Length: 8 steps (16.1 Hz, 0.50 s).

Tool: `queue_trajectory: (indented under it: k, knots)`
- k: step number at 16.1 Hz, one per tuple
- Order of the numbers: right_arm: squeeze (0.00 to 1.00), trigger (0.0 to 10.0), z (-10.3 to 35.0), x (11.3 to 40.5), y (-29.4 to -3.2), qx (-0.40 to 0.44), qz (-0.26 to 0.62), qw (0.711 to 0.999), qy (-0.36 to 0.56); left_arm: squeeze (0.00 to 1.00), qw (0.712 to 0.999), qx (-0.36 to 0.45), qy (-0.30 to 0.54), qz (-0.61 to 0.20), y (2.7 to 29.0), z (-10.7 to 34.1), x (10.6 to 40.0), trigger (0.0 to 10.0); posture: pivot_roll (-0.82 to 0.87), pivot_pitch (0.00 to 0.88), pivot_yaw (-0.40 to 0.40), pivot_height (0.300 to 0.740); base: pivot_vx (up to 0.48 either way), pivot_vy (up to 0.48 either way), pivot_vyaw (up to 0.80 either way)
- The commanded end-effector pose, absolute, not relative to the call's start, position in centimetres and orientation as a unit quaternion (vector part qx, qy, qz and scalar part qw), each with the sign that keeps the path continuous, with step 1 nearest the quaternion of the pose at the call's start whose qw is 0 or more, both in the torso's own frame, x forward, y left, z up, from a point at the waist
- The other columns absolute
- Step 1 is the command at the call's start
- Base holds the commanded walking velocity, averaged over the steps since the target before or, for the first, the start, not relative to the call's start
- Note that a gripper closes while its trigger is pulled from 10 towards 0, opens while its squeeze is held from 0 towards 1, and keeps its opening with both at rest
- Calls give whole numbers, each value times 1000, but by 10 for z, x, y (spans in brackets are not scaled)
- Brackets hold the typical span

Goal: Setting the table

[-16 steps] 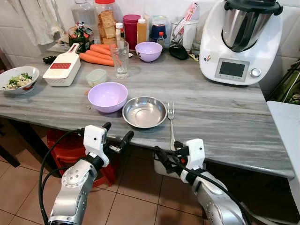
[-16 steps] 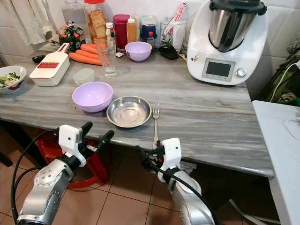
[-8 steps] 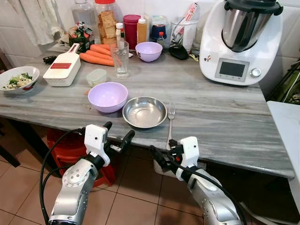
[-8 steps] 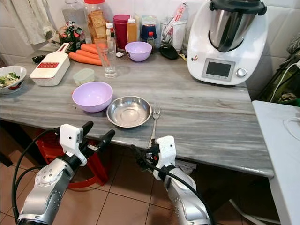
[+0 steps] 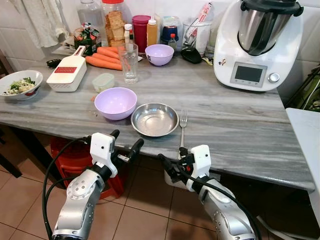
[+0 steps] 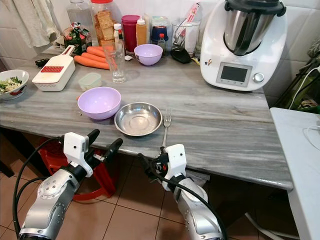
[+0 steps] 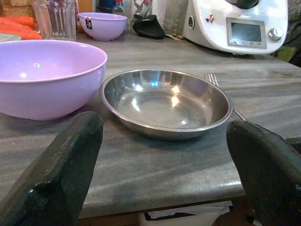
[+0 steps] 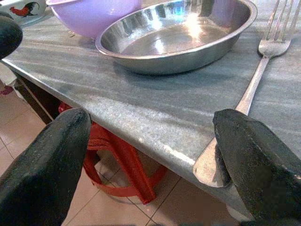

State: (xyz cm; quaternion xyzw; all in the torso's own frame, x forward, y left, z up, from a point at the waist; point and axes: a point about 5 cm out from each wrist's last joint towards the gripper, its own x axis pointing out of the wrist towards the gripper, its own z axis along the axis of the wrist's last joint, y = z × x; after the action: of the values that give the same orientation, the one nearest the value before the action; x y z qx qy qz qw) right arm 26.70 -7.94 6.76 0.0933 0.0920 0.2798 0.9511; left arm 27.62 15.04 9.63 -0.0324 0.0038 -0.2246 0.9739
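Observation:
A shallow steel bowl (image 5: 154,119) sits near the table's front edge, with a fork (image 5: 182,131) lying to its right, tines pointing away from me. The fork's handle end (image 8: 212,165) reaches the table edge. My right gripper (image 5: 174,159) hangs above and in front of that edge, open, and one finger (image 8: 256,165) is right beside the handle end. My left gripper (image 5: 125,141) is open too, in front of the edge between the steel bowl and a large purple bowl (image 5: 115,103). Neither gripper holds anything.
At the back stand a drinking glass (image 5: 129,62), a small purple bowl (image 5: 159,54), carrots (image 5: 102,57), jars and bottles. A white grater (image 5: 66,73) and a salad bowl (image 5: 19,84) lie left. A big kitchen machine (image 5: 257,45) stands back right. A red stool (image 5: 70,155) is under the table.
My right gripper has moved left, closer to the fork's handle end at the table edge. The left arm has stayed put.

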Motion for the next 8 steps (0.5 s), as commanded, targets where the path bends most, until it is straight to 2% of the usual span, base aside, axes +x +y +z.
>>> queue_trajectory:
  k: [1,5,8]
  knots:
    - [0,10000,77,269,-77,81,290,951,68,0,975,-28,-3,-221,151,100,279,10000,51,0,12,740,0,0,0]
    - [0,10000,82,265,-75,59,307,949,41,0,976,-27,-7,-216,153,101,280,10000,52,0,14,740,0,0,0]
    - [0,10000,77,258,-75,50,337,939,53,0,977,-25,-8,-213,154,102,280,10000,53,0,13,740,0,0,0]
